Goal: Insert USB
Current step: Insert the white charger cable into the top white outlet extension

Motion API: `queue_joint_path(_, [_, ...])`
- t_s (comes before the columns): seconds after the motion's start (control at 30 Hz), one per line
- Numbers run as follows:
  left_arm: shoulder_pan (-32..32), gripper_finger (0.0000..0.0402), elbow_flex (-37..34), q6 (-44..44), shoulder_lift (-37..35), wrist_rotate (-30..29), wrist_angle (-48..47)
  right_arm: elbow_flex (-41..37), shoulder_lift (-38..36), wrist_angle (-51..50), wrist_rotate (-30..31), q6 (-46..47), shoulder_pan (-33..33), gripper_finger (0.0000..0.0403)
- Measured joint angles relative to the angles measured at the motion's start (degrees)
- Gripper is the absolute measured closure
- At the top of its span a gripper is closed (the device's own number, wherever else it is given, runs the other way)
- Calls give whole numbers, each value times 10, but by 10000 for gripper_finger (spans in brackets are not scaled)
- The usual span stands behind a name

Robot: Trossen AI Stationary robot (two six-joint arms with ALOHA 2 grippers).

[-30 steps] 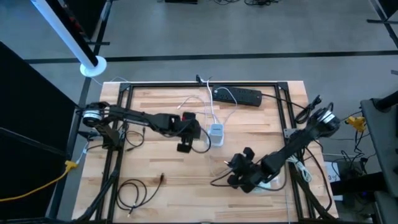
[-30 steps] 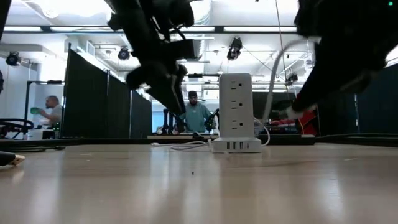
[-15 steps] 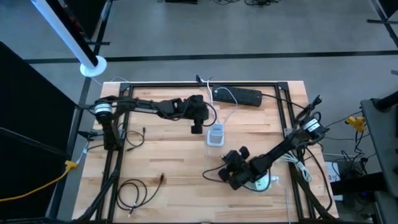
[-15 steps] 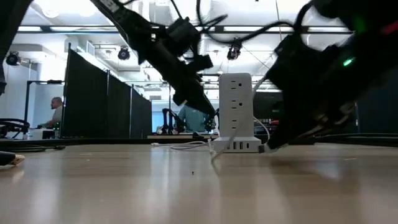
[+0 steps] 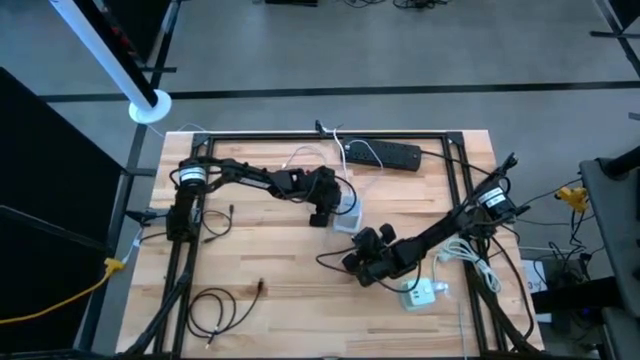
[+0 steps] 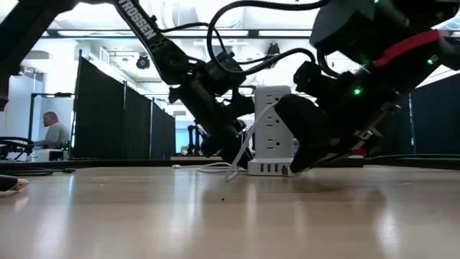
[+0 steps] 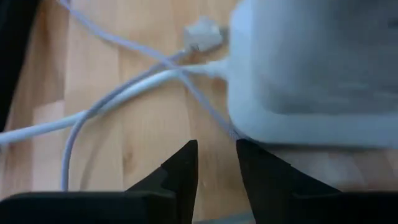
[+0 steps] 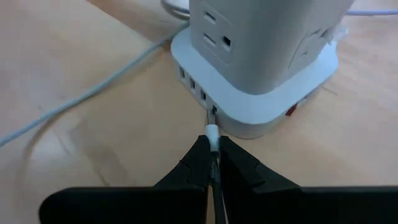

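The wooden table [image 5: 250,260] carries a white power tower [image 8: 261,56] near its centre, upright, with a row of USB ports along its base facing the right gripper [image 8: 213,155]. A black power strip [image 5: 382,155] lies at the far edge, well apart.

The right gripper is low on the table just in front of the tower's base, fingers pinched tight on a white USB plug [image 8: 212,132]. The plug's long axis runs straight out from between the fingertips, its tip pointing at the port row and at or just inside one port (the metal end cannot be made out, so depth of entry is unclear). Its cable runs down between the fingers.

The left gripper [image 7: 214,168] sits at the tower's opposite side, fingers narrowly parted, holding nothing visible; a thin white cable [image 7: 118,93] runs past them. The tower is blurred in the left wrist view.
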Motion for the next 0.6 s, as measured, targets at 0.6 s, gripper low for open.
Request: queue_joint_path(0.6, [34,298,-2,51,-63,-32,-13,-3,-40,-34,31,66,10,395])
